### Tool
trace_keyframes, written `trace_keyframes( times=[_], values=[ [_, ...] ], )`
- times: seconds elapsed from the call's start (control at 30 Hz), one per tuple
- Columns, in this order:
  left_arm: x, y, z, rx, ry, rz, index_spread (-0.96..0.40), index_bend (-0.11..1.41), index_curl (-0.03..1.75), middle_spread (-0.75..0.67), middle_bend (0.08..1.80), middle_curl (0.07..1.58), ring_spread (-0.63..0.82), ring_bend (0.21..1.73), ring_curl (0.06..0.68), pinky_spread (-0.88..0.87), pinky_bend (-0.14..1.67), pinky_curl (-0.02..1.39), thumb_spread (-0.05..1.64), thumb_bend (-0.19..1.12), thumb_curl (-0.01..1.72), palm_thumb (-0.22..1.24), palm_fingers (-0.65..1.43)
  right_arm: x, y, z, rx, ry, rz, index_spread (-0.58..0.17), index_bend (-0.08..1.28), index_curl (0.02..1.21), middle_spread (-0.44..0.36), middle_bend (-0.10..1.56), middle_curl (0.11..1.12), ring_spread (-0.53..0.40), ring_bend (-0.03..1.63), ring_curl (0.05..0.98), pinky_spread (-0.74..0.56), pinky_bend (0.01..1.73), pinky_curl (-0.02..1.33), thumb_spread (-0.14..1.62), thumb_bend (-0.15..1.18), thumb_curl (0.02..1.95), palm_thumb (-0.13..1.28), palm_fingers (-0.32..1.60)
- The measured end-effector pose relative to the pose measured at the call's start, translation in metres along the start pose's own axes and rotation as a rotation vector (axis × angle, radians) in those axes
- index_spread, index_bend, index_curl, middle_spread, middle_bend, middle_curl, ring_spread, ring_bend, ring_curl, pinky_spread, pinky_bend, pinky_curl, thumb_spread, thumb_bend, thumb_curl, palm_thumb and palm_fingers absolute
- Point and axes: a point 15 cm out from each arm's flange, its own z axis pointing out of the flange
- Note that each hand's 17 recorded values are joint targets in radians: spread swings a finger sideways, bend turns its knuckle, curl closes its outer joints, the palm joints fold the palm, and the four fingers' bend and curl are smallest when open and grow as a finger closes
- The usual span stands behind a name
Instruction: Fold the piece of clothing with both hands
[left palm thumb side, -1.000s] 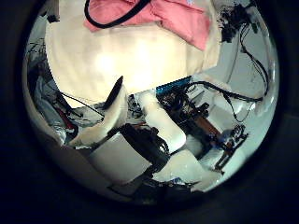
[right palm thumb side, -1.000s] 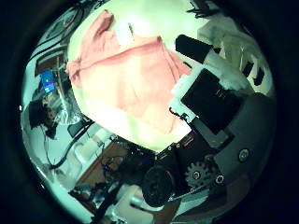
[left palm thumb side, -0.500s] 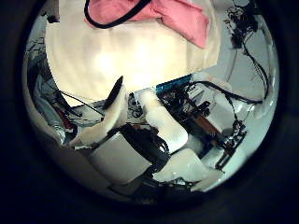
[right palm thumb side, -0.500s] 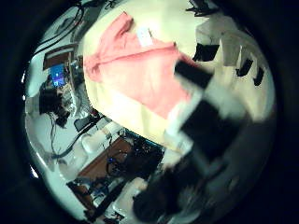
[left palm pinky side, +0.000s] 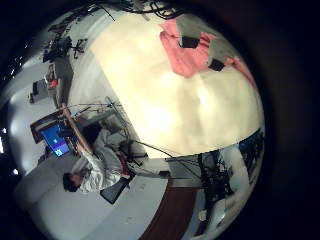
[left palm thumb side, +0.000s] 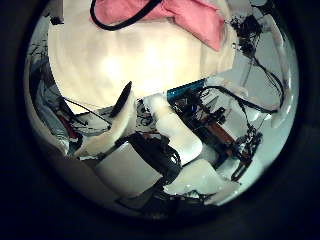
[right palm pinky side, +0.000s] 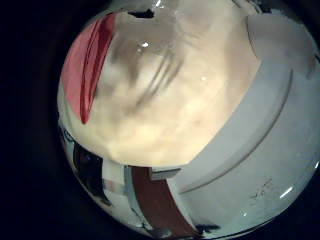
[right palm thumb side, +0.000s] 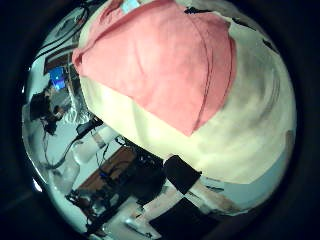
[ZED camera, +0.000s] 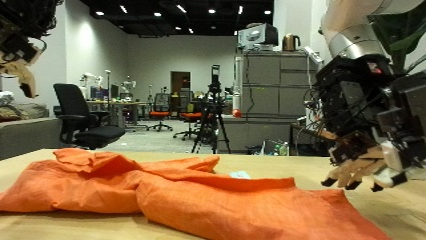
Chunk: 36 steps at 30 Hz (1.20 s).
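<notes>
An orange piece of clothing (ZED camera: 173, 195) lies crumpled and spread on the tan table (ZED camera: 386, 215). My right hand (ZED camera: 360, 125) hangs just above the table, beside the garment's edge. Its fingers are relaxed, point down and hold nothing. My left hand (ZED camera: 24, 40) is high above the garment's other end, well clear of it, fingers loose. The garment (right palm thumb side: 160, 60) fills much of the right thumb side view, so that palm is close over it. It shows only at the table's far edge in the left palm views (left palm thumb side: 170, 12) (left palm pinky side: 195, 55).
Behind the table stand a black office chair (ZED camera: 73, 110), a tripod (ZED camera: 213, 110) and a grey cabinet (ZED camera: 266, 100). A desk with a lit monitor (left palm pinky side: 50, 140) is off the table's side. Bare tabletop (left palm pinky side: 170, 100) stretches between the left hand and the garment.
The right palm has swung in over the garment, which now fills far more of its thumb side view. The left palm view has barely shifted.
</notes>
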Motion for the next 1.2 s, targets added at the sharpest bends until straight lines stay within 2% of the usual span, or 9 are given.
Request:
trace_keyframes(
  times=[0.23,0.6,0.73,0.83,0.87,0.9,1.03,1.07,1.2],
  values=[
    [0.001,-0.003,0.001,-0.005,0.002,0.005,-0.03,0.16,0.31,-0.10,0.31,0.43,-0.08,0.71,0.270,0.00,0.43,0.37,1.07,-0.02,0.31,0.49,0.25,0.005,0.003,0.011,-0.038,0.033,-0.014,-0.393,0.27,0.40,-0.028,0.35,0.36,0.112,0.49,0.281,0.25,0.45,0.32,0.96,-0.03,0.35,0.55,0.04],
    [0.002,-0.001,0.004,-0.008,0.007,0.003,-0.03,0.16,0.31,-0.10,0.31,0.42,-0.08,0.71,0.271,-0.01,0.43,0.37,1.07,-0.02,0.31,0.49,0.25,0.000,-0.024,0.050,-0.058,0.033,-0.041,-0.359,0.19,0.37,-0.023,0.25,0.34,0.146,0.38,0.242,0.25,0.36,0.29,0.95,-0.03,0.34,0.56,0.11],
    [0.001,-0.001,0.004,-0.009,0.004,0.001,-0.03,0.16,0.31,-0.10,0.31,0.42,-0.08,0.71,0.270,-0.01,0.43,0.37,1.07,-0.02,0.31,0.49,0.25,-0.006,-0.030,0.055,-0.078,0.045,-0.062,-0.323,0.23,0.38,-0.056,0.37,0.37,0.065,0.41,0.231,0.23,0.23,0.25,0.93,-0.01,0.35,0.62,0.37],
    [0.002,-0.001,0.002,-0.003,0.004,0.001,-0.03,0.16,0.31,-0.10,0.32,0.42,-0.08,0.71,0.270,-0.01,0.43,0.37,1.07,-0.02,0.31,0.49,0.25,0.001,-0.029,0.055,-0.083,0.061,-0.060,-0.361,0.31,0.41,-0.135,0.51,0.42,-0.104,0.57,0.269,0.10,0.15,0.20,0.92,-0.01,0.36,0.67,0.70],
    [0.002,-0.001,0.002,-0.002,0.004,0.001,-0.03,0.16,0.31,-0.10,0.32,0.42,-0.08,0.71,0.270,-0.01,0.43,0.37,1.07,-0.02,0.31,0.49,0.25,0.004,-0.028,0.054,-0.080,0.061,-0.055,-0.378,0.31,0.42,-0.160,0.53,0.44,-0.154,0.63,0.282,0.04,0.18,0.19,0.92,-0.02,0.36,0.68,0.79],
    [0.002,0.000,0.001,-0.001,0.003,0.002,-0.03,0.16,0.31,-0.10,0.31,0.42,-0.08,0.71,0.270,-0.01,0.43,0.37,1.07,-0.02,0.31,0.49,0.25,0.006,-0.028,0.051,-0.071,0.060,-0.050,-0.402,0.31,0.43,-0.191,0.57,0.46,-0.223,0.73,0.314,-0.11,0.27,0.20,0.92,-0.01,0.36,0.70,1.02],
    [0.004,-0.001,0.001,-0.001,0.002,0.004,-0.03,0.17,0.31,-0.10,0.32,0.42,-0.08,0.71,0.268,-0.01,0.42,0.37,1.07,-0.02,0.31,0.49,0.26,0.010,-0.028,0.044,-0.048,0.061,-0.036,-0.431,0.42,0.53,-0.224,0.69,0.54,-0.284,0.90,0.417,-0.40,0.57,0.30,0.92,-0.01,0.38,0.76,1.37],
    [0.004,-0.001,0.001,-0.002,0.003,0.004,-0.04,0.17,0.32,-0.10,0.31,0.42,-0.08,0.71,0.267,-0.01,0.42,0.37,1.07,-0.02,0.31,0.49,0.26,0.012,-0.027,0.042,-0.042,0.058,-0.028,-0.425,0.50,0.56,-0.222,0.75,0.56,-0.277,0.93,0.437,-0.42,0.67,0.34,0.92,-0.01,0.38,0.78,1.48],
    [0.003,-0.001,0.002,-0.005,0.000,0.002,-0.04,0.18,0.32,-0.10,0.31,0.42,-0.08,0.70,0.262,-0.02,0.41,0.36,1.07,-0.02,0.31,0.49,0.27,0.024,-0.026,0.034,-0.007,0.049,0.004,-0.405,0.70,0.67,-0.199,0.94,0.64,-0.265,1.06,0.501,-0.43,0.92,0.45,0.94,0.00,0.40,0.85,1.44]
  ],
)
